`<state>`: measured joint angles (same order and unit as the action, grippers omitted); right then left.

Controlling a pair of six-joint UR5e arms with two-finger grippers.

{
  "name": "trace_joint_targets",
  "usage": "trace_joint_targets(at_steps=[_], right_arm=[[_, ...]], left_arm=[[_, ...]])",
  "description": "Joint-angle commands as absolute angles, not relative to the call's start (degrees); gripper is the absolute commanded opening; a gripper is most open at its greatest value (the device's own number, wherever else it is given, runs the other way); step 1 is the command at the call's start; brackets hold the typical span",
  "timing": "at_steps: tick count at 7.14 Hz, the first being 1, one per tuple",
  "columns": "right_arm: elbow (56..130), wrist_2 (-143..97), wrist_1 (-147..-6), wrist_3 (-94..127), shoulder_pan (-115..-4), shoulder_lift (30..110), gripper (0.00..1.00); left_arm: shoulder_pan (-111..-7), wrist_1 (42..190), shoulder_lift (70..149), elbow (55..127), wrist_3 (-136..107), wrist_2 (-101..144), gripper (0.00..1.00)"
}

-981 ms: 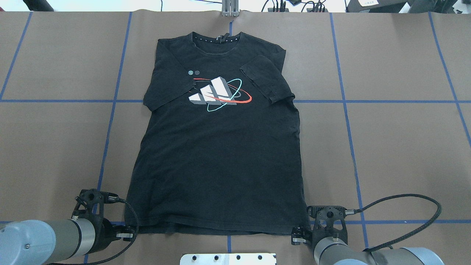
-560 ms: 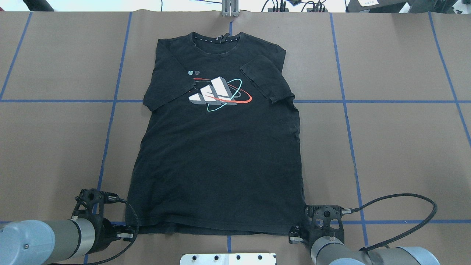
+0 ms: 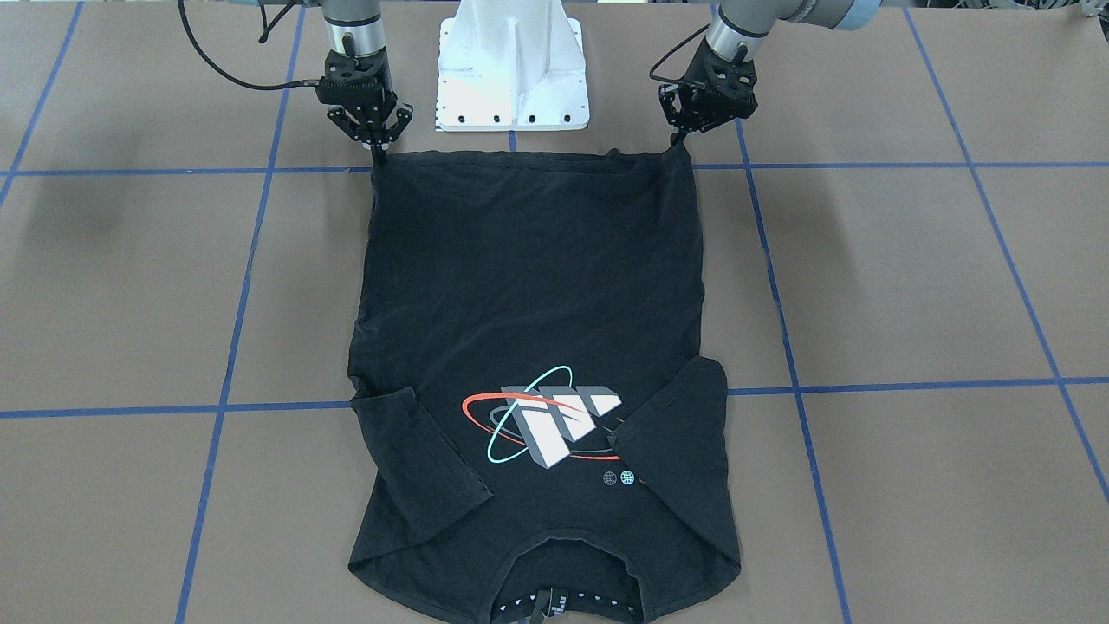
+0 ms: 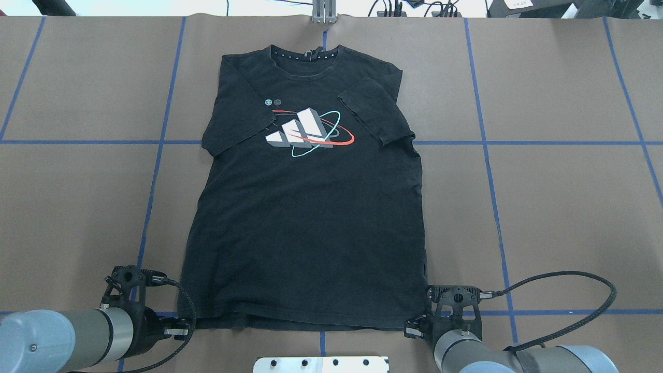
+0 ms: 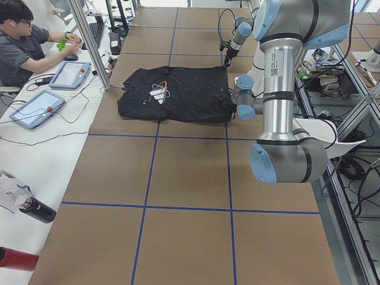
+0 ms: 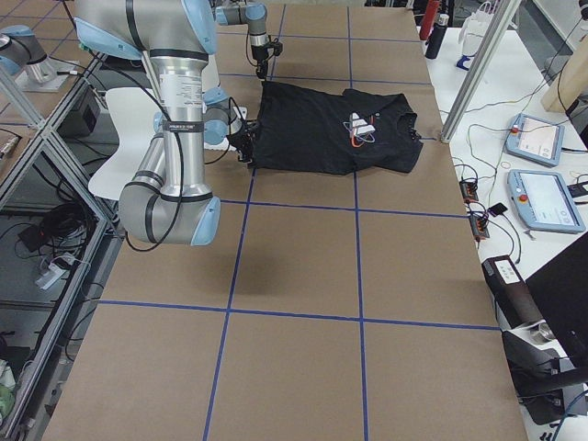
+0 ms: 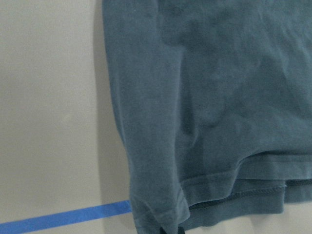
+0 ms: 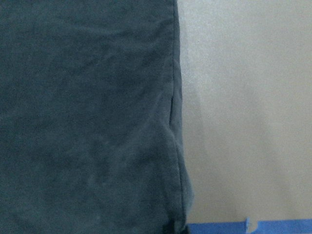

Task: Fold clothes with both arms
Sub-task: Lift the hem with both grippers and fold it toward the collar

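Little has changed since a second ago: the black short-sleeved cotton T-shirt [image 4: 311, 228] lies as it did, and only the right arm's black two-finger hand [image 3: 379, 146] has edged a touch inward and closed on the hem corner on its side, while the left arm's matching hand [image 3: 682, 139] has held its place. This shirt is spread front-up along the middle of the brown paper-covered desk [image 4: 559, 207]. Its print of white-grey blocks ringed by red and teal ovals [image 4: 308, 132] faces up, its collar [image 4: 305, 54] lies at the far edge, and its hem [image 4: 300, 321] is nearest the robot. Both short sleeves, the left sleeve [image 4: 228, 127] and the right sleeve [image 4: 375, 111], already lie turned in over the chest, so that part looks finished. Each hand appears closed on its own hem corner: from across the desk both corners are drawn up into small points at the fingertips, and each wrist view shows the cloth running in toward the fingers. What seems to be left is the main work: the body is still at full length, so the hem has yet to be brought toward the collar, with any further halving after that. Behind the hem, between the arms, stands the white metal pedestal base [image 3: 511, 69].
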<state>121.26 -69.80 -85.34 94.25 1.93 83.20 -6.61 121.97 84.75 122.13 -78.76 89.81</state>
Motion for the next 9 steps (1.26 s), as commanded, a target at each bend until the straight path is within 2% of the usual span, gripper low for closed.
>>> trace_joint_targets(at_steps=[1, 2, 4, 5, 6, 7, 9], right_arm=[[126.8, -70.9, -86.2, 93.9, -0.9, 83.8, 0.00], [130.5, -74.3, -86.7, 93.4, -3.6, 84.3, 0.00], [143.8, -80.2, -97.8, 93.4, -3.4, 85.8, 0.00], [150.0, -82.8, -103.7, 93.4, -0.7, 85.8, 0.00], [155.2, -83.0, -108.1, 93.4, 3.0, 85.7, 0.00], [156.5, -83.0, -109.0, 93.6, 4.4, 85.3, 0.00], [155.5, -83.1, -109.2, 93.3, -1.5, 84.4, 0.00]], left_arm=[[-7.5, 121.5, 84.6, 125.2, -78.4, 91.4, 0.00], [-7.9, 120.3, 83.9, 129.2, -78.1, 95.8, 0.00], [-9.0, 111.4, 84.0, 140.3, -77.9, 100.0, 0.00], [-8.6, 105.2, 84.1, 147.3, -77.9, 102.7, 0.00], [-6.9, 103.3, 84.1, 150.7, -77.9, 104.0, 0.00], [-5.8, 103.3, 84.6, 151.3, -78.0, 104.1, 0.00], [-9.7, 102.7, 85.3, 148.2, -77.8, 103.5, 0.00]])
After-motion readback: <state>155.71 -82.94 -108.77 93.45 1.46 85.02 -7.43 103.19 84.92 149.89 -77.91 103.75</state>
